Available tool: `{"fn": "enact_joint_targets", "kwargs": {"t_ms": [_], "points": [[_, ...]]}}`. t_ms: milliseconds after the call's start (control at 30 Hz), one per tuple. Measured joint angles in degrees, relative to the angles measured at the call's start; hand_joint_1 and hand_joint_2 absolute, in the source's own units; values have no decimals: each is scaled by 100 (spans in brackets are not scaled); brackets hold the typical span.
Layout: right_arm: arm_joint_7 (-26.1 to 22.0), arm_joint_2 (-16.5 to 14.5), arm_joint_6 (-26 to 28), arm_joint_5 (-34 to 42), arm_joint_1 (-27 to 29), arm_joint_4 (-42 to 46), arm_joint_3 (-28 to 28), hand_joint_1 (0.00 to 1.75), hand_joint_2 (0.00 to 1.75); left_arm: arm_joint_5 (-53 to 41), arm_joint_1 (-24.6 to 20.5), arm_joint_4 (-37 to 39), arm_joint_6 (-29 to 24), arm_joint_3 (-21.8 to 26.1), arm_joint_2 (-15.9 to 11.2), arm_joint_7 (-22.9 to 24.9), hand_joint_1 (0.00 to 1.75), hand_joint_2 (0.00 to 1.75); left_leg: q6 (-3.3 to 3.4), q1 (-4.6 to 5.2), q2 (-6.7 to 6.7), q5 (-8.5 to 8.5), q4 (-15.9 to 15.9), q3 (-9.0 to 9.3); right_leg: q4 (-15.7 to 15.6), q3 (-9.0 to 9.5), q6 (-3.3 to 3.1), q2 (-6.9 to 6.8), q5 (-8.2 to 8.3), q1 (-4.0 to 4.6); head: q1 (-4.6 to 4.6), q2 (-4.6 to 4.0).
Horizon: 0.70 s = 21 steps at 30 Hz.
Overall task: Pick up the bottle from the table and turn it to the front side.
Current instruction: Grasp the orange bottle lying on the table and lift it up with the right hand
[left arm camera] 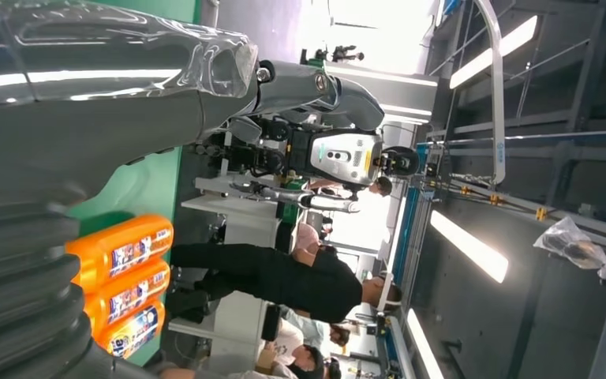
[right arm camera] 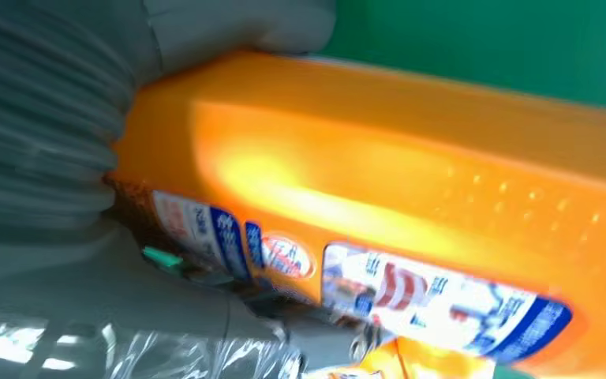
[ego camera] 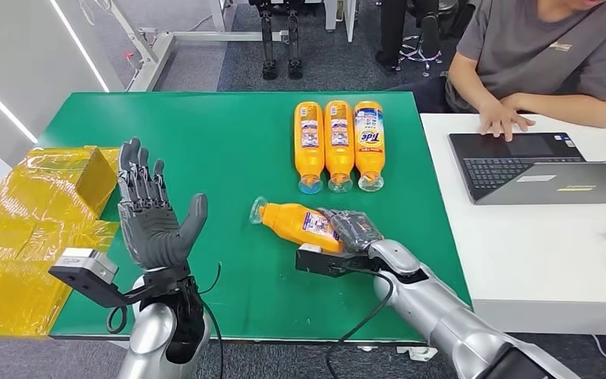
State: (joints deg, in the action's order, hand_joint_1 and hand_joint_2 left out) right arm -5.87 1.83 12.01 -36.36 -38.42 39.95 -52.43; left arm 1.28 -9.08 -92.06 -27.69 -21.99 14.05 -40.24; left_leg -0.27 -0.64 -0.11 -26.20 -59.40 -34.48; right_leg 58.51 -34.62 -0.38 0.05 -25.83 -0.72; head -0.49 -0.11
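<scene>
The orange plastic bottle with a clear cap (ego camera: 296, 222) lies on its side at centre frame on the green table (ego camera: 205, 142), its base wrapped by the right hand (ego camera: 353, 230). At lower left, the left hand (ego camera: 151, 217) is raised, fingers spread, holding nothing. Three orange bottles (ego camera: 338, 144) lie in a row above centre.

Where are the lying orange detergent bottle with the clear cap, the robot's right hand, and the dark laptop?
orange detergent bottle (ego camera: 292, 222), head view, on its orange body near the neck.
right hand (ego camera: 353, 229), head view, on the dark fingers wrapped over the bottle.
dark laptop (ego camera: 499, 168), head view, on its keyboard.
</scene>
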Motion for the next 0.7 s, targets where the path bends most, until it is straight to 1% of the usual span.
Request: {"fn": "enact_joint_targets", "kwargs": {"t_ms": [100, 167, 267, 433, 500, 567, 633, 700], "points": [[-92, -12, 660, 206, 342, 356, 366, 175, 175, -15, 22, -22, -55, 0, 0, 0, 0, 175, 0, 0, -5, -1, 0, -7, 0, -5, 0, -4, -1, 0, 1, 0], [-309, -30, 1109, 408, 619, 679, 669, 175, 175, -16, 33, -32, -80, 0, 1, 0, 0, 175, 1, 0, -7, -2, 1, -12, 0, -9, 0, -6, -3, 0, 1, 0], [-815, -86, 1678, 735, 1049, 1168, 1110, 175, 175, -9, 35, -33, -81, 0, 3, 0, 0, 175, 0, 0, -10, -5, 1, -16, -1, -13, 3, -8, -5, 0, 1, 0], [-1762, -234, 2377, 1209, 1684, 1800, 1685, 175, 175, 77, 31, -30, 55, 0, 22, 0, 0, 175, 0, 1, -9, -9, 1, -20, -1, -18, 3, -7, -7, 0, 0, 0], [-2134, -312, 2611, 1334, 1842, 1973, 1862, 175, 175, 161, 29, -17, 272, 0, 54, 0, 0, 175, 0, 1, -8, -9, 1, -21, -1, -20, 3, -6, -6, -1, 0, 0], [-2421, -389, 2745, 1387, 1951, 2125, 2011, 175, 175, 249, 24, 33, 617, 1, 101, 0, 0, 175, 0, 1, -8, -9, 1, -22, -1, -21, 3, -5, -6, -1, 1, 0], [-2589, -459, 2784, 1359, 2014, 2266, 2126, 175, 175, 367, 8, 147, 1045, 2, 138, 0, 0, 175, 0, 1, -6, -9, 1, -21, -1, -21, 3, -4, -6, -1, 1, 0], [-2646, -515, 2785, 1293, 2038, 2377, 2195, 175, 175, 519, -12, 294, 1479, 2, 156, 0, 0, 175, 0, 1, -4, -9, 1, -20, -1, -22, 3, -2, -6, -1, -1, 0]]}}
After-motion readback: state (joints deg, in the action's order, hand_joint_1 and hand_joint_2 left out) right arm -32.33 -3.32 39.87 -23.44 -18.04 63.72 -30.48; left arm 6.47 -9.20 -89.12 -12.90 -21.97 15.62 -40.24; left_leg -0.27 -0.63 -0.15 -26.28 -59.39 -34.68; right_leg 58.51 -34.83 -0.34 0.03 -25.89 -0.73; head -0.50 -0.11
